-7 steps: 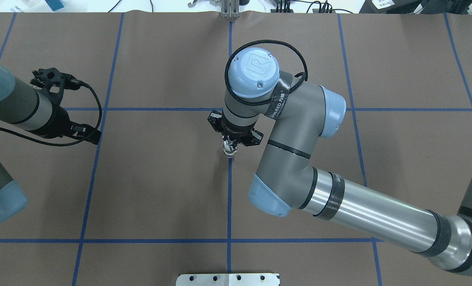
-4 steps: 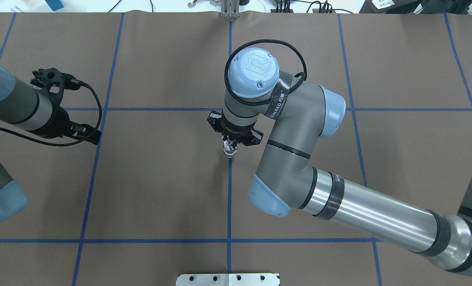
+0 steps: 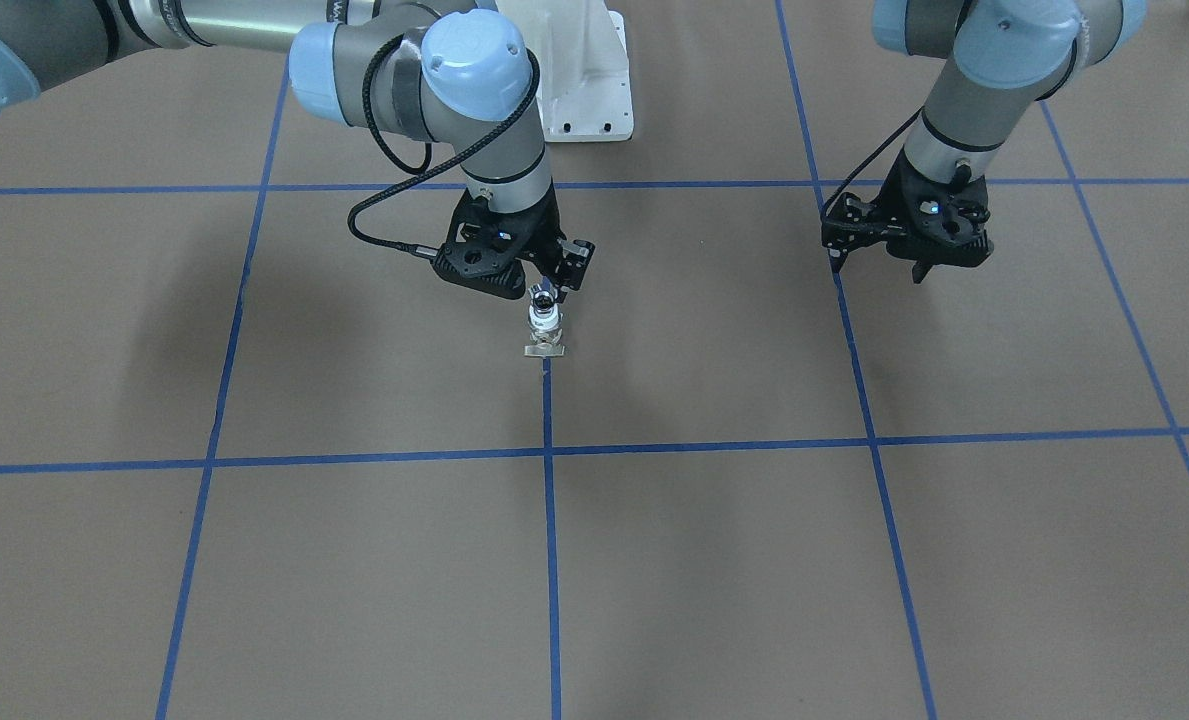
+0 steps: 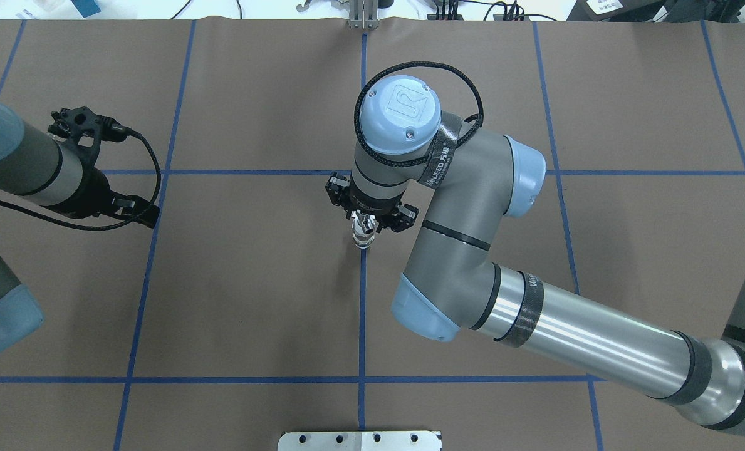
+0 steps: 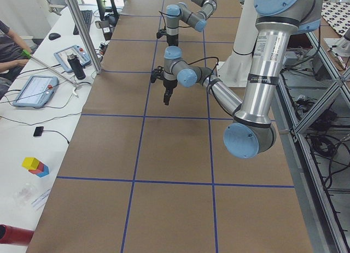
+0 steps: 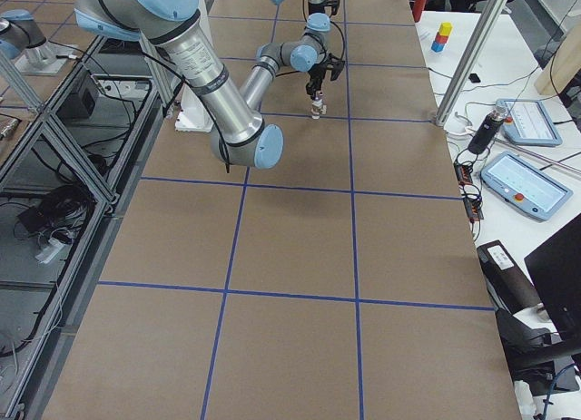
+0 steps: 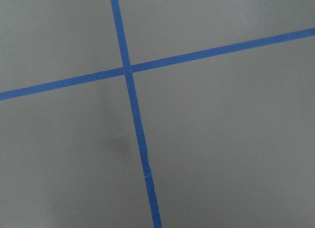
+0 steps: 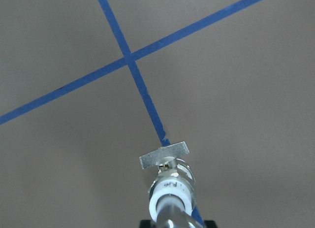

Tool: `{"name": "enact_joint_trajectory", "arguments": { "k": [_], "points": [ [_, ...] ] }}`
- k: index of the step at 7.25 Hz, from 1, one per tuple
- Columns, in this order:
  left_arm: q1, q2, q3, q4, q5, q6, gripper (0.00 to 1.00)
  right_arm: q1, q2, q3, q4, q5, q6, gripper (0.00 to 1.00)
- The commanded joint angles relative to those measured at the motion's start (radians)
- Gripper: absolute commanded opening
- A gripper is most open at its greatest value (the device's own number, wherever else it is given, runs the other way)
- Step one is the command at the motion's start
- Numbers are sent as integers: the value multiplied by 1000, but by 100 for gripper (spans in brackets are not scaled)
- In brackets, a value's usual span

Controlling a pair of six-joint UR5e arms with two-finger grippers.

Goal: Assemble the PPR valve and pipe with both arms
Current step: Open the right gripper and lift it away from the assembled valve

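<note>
The round light-blue plastic cap on the right arm has a raised sign — a rounded square with the letters UR. The black strap wound round the grey arm beside it has white letters that look like WANEED — the marks after them are too small to read.

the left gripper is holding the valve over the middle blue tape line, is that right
Not quite: it is the right gripper, not the left, that had the PPR valve, and it has now let go of it on the middle blue tape line. The overhead exterior view shows that arm coming in from the right side.
</note>
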Motion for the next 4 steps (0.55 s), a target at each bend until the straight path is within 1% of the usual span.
{"name": "enact_joint_trajectory", "arguments": {
  "k": [1, 2, 3, 4],
  "points": [
    [0, 0, 0, 0, 0, -1, 99, 0, 0, 0, 0, 0, -1, 73],
    [0, 0, 0, 0, 0, -2, 99, 0, 0, 0, 0, 0, 0, 73],
    [0, 0, 0, 0, -2, -2, 99, 0, 0, 0, -2, 0, 0, 99],
    [0, 0, -3, 0, -2, -2, 99, 8, 0, 11, -3, -2, 2, 100]
  ]
}}
